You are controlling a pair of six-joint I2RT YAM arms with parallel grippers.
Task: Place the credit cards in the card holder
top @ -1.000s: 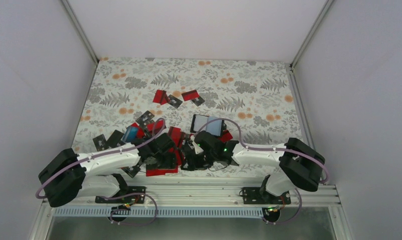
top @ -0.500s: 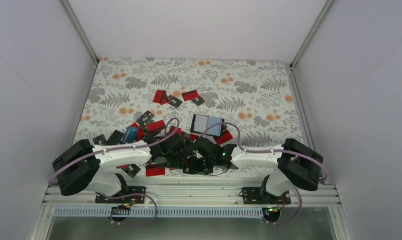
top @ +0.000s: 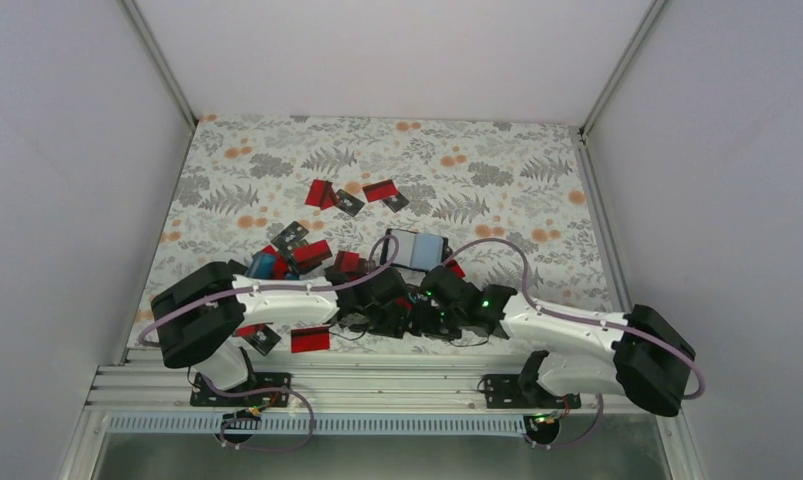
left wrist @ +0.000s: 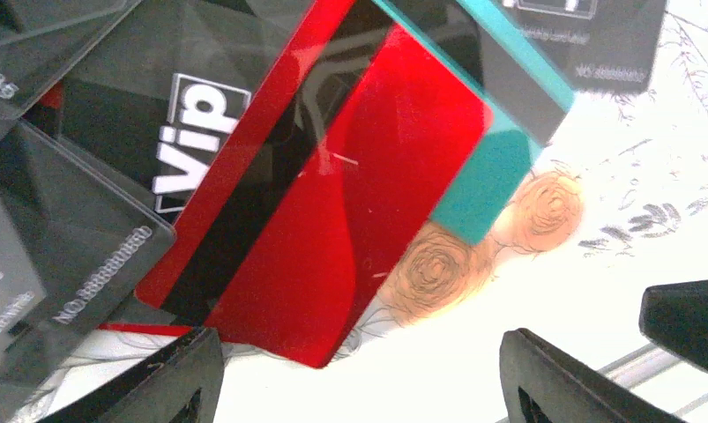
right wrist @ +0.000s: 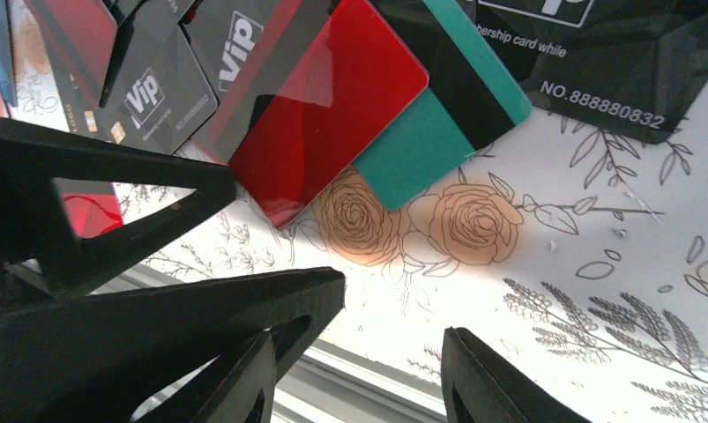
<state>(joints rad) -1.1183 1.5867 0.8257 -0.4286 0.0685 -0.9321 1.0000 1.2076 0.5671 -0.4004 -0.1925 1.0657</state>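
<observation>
The credit cards (top: 311, 250) lie strewn over the flower-printed table (top: 497, 160). A few red ones sit apart at the far centre, but most are heaped near the near edge, left and middle, where both arms reach in. The left gripper (left wrist: 359, 370) hangs low over the heap with its jaws wide apart and nothing in them. The right gripper (right wrist: 359, 352) faces the same spot, its jaws apart less widely and also empty. Under both lies a glossy red card (left wrist: 350, 203) with a black stripe, resting on a teal card (left wrist: 482, 176), with black cards (left wrist: 156, 115) printed in white crowding its left side. I cannot pick out the card holder for certain; a dark-edged thing with pale and blue faces just beyond the grippers may be it. The step looks like lifting a single card. These are thin, stiff, slick rectangles lying flat, so a jaw needs an edge to get under. The red card's rounded corner over bare table seems the best purchase. One arm could press the stack down while the other tips that corner up, provided the two keep clear of each other.
</observation>
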